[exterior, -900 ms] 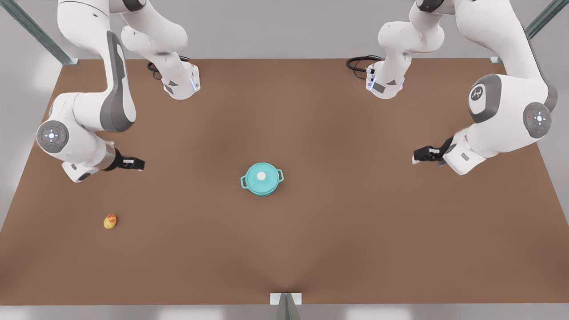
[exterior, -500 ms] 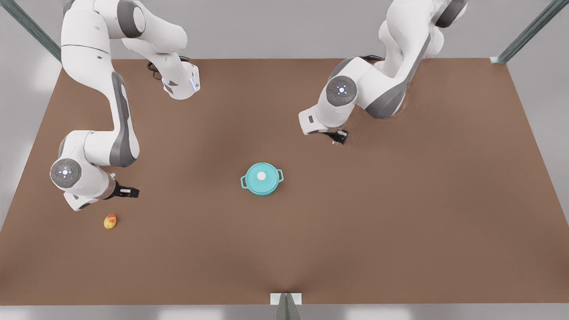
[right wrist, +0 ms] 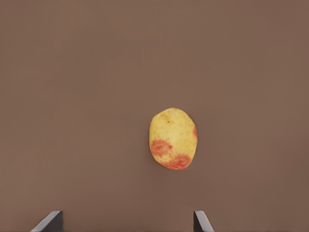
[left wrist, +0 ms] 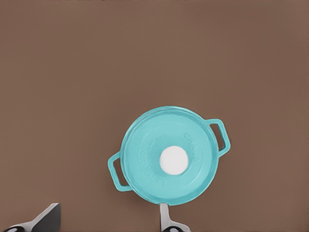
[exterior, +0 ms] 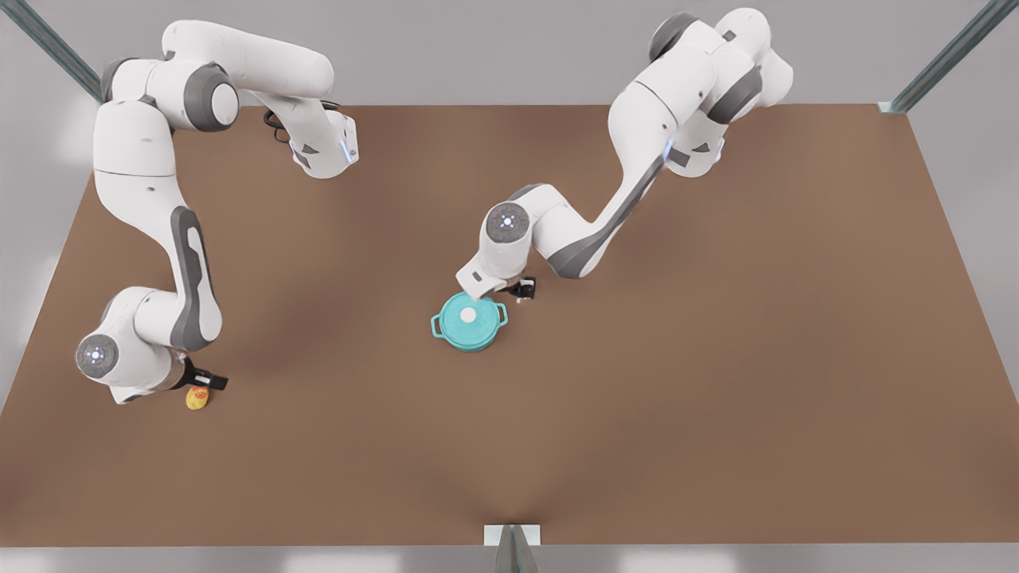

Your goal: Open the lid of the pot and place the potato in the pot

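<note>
Now, in the front view, both arms are standing far from where they were half a second ago. The arm on the front view's right, which was hanging well back from the pot (exterior: 470,322), is now reaching down so that its left gripper (exterior: 521,290) is sitting just beside the pot's far rim. The arm on the front view's left has dropped toward the near edge of the table (exterior: 716,398), and its right gripper (exterior: 208,382) is now hanging just over the potato (exterior: 197,397), where before it was well apart from it. The pot lid (exterior: 468,316) is still lying shut on the pot, and neither pot nor potato has shifted. Counting: two arms, one pot, one lid, one potato.

Next, in the left wrist view, the pot (left wrist: 219,137) is sitting on the brown table (left wrist: 72,72) with its two loop handles sticking out on opposite sides. The pot lid (left wrist: 145,150) is covering it fully, the white knob (left wrist: 174,160) at its centre. The left gripper (left wrist: 106,220) is showing two finger tips spread wide and gripping nothing; one fingertip (left wrist: 165,216) is overlapping the lid's rim in the picture, though I cannot tell whether it is touching.

Last, in the right wrist view, one potato (right wrist: 173,138) is lying alone on the table (right wrist: 72,72), its red-orange patches toward one end. The right gripper (right wrist: 126,221) is hovering with its fingers held wide apart, released, and the fingertip (right wrist: 200,220) nearer the potato is staying clear of it.
</note>
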Controlling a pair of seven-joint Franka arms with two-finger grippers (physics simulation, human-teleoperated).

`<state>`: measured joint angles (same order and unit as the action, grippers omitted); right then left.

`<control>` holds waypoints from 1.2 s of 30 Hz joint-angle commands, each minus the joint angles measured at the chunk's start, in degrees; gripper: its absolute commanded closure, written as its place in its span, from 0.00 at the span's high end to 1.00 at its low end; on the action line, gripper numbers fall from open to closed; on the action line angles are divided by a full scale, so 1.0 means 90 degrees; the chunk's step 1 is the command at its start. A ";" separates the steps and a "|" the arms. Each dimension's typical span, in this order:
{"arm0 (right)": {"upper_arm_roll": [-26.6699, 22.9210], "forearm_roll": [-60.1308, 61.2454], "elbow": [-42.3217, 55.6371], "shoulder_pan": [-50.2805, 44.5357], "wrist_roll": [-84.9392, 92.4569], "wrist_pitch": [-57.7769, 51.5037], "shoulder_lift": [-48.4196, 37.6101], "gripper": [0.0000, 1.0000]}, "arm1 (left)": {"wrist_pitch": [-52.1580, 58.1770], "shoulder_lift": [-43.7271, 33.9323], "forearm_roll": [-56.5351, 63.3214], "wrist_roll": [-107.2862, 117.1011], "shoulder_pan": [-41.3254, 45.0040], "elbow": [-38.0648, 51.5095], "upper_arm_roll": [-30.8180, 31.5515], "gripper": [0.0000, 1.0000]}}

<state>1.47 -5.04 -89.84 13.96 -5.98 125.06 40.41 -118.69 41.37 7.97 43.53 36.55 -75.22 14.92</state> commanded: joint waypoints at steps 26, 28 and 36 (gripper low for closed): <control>0.0080 0.0004 0.0539 0.0422 0.1182 0.1631 0.1008 0.98 | -0.1304 0.1233 0.1468 0.2957 0.0607 0.0701 -0.0173 1.00; 0.0080 0.0013 0.0539 0.0412 0.1162 0.1622 0.0998 0.92 | -0.1304 0.1253 0.1468 0.3025 0.0607 0.0711 -0.0173 1.00; 0.0080 0.0033 0.0519 0.0383 0.0996 0.1622 0.0998 0.80 | -0.1304 0.1331 0.1546 0.3083 0.0597 0.0711 -0.0173 0.56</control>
<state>2.20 -4.88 -85.18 17.45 2.33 139.31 49.46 -130.42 53.43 21.75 66.56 41.96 -68.85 13.35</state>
